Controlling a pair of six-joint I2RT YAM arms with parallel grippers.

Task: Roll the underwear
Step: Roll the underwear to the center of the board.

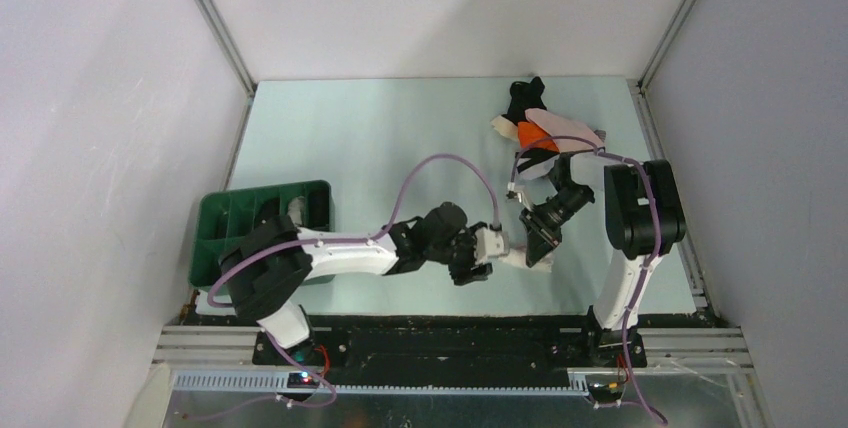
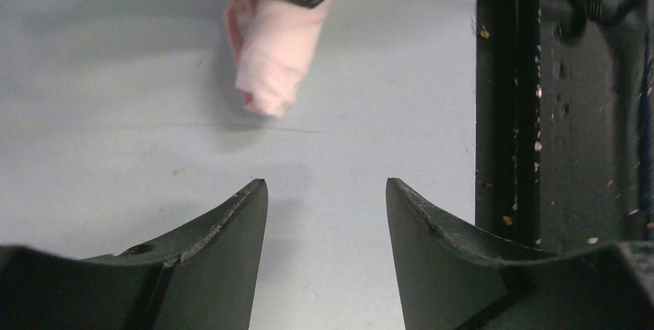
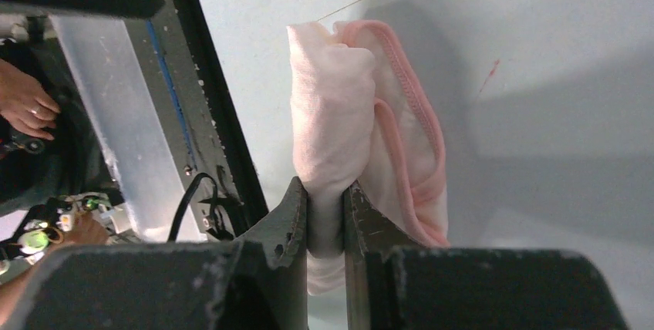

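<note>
pink rolled underwear (image 3: 332, 114) clamped between closed fingers of right gripper (image 3: 325, 188), near table (image 1: 380, 128) front edge, 5 o'clock in top view. left gripper (image 2: 326, 185) jaws spread, gripping nothing, just beside roll. loose pile (image 1: 535, 126) of black, orange, pale pink, white pieces at 1 o'clock. green tray (image 1: 262, 191) at 9 o'clock; pale cloth (image 1: 296, 209) in one far compartment, partly hidden by left arm (image 1: 340, 253).

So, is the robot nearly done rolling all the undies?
Not yet. One pink underwear already looks rolled into a tube. The right end effector is pinching it now, while the left end effector hangs open nearby. A loose pile of black, orange and pale ones farther back is left to roll.
</note>
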